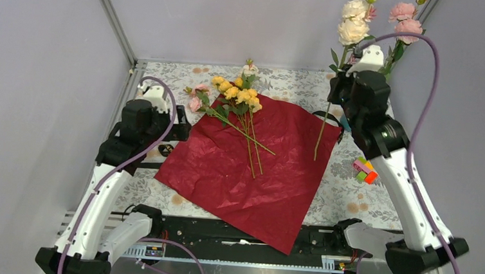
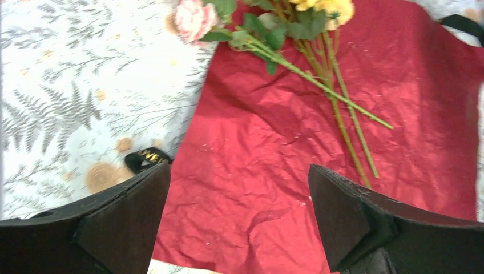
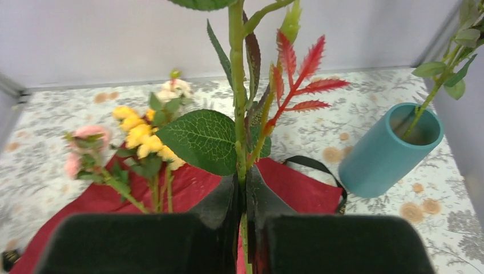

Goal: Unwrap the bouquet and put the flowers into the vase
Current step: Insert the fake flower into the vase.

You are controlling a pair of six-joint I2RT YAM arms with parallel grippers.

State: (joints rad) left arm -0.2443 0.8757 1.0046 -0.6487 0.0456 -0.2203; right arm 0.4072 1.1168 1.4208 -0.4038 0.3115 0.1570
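The bouquet is unwrapped: its dark red paper [image 1: 250, 170] lies spread flat on the table. Yellow flowers [image 1: 236, 93] and a pink one [image 1: 197, 101] rest on the paper's far left corner, stems pointing toward me. My right gripper [image 3: 241, 182] is raised and shut on the green stem of a cream flower [image 1: 352, 30], which stands upright with its stem end hanging over the paper's right edge. The teal vase [image 3: 388, 151] stands upright at the right with one stem in it; my right arm hides it in the top view. My left gripper [image 2: 240, 197] hovers open over the paper's left part, holding nothing.
A black ribbon [image 3: 319, 166] loops out from under the paper's right corner, and another black piece with gold lettering [image 2: 147, 157] lies by its left edge. A multicoloured block toy [image 1: 365, 170] sits at the right. Grey walls close in on three sides.
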